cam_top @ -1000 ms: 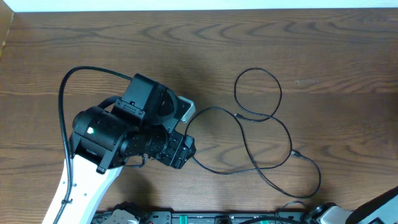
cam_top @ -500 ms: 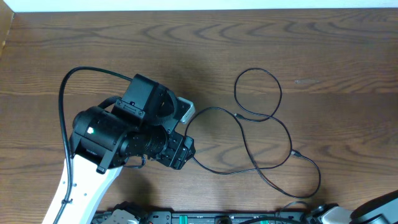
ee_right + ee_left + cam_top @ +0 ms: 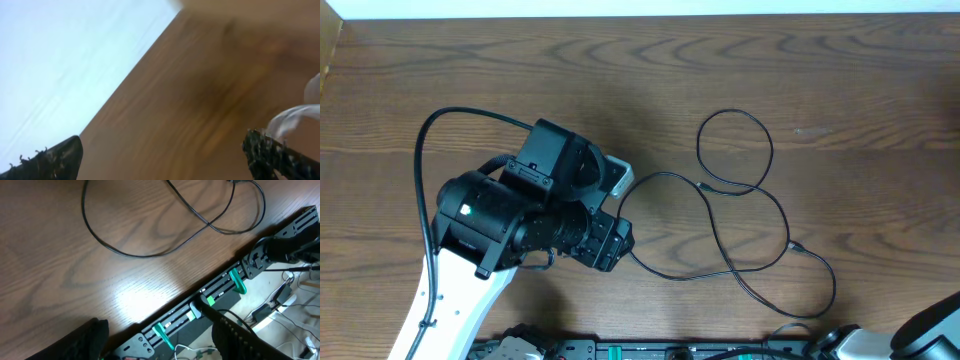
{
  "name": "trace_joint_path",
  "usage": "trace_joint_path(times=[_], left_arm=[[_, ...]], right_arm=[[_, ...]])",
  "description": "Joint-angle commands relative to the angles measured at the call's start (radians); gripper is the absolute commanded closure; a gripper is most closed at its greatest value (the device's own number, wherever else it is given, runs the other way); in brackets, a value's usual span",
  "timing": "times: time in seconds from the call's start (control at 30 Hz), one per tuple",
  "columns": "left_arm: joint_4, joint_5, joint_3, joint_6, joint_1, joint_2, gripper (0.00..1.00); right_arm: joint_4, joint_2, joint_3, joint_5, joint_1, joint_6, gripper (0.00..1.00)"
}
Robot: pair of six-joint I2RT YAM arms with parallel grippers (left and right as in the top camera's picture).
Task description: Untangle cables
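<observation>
The cables (image 3: 750,225) are thin black cords lying in loose, crossing loops on the wooden table, right of centre. One round loop (image 3: 735,150) lies farthest back. Small plug ends show at one spot (image 3: 705,187) and at another (image 3: 798,245). My left gripper (image 3: 610,245) hangs over the leftmost bend of the loops, which runs under the wrist. In the left wrist view the cables (image 3: 125,254) lie ahead of the left gripper (image 3: 160,342), which is open and empty. The right gripper (image 3: 165,160) is wide open over wood with a pale, looped thing beside its right-hand finger, and its view is blurred.
A black rail with green clips (image 3: 220,287) runs along the table's front edge. The left arm's thick black lead (image 3: 425,140) arcs over the table at the left. Only a sliver of the right arm (image 3: 932,328) shows at the bottom right corner.
The bit of right arm at the bottom right corner has shifted a little in the overhead view. The cables and the left arm lie as before.
</observation>
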Motion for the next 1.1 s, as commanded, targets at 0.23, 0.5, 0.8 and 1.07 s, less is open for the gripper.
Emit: trace_joint_path(times=[0.23,0.5,0.8,1.07], left_arm=[[0.165,-0.222,-0.005,-0.171,0.0,0.0,0.31],[0.199,-0.563,-0.005,-0.451,0.001,0.0,0.31],[0.187,-0.558,-0.005,-0.465,0.001,0.0,0.3],[0.187,-0.555,-0.005,-0.465,0.001,0.0,0.3]], right_arm=[[-0.428,-0.003,0.001,-0.228,0.361,-0.09,0.01],[-0.728,-0.003,0.0,-0.104,0.647,-0.37,0.01],[-1.033,-0.003,-0.001,0.122,0.887,-0.662,0.01],[-1.098,-0.003,-0.001,0.106,1.118,-0.844,0.01]])
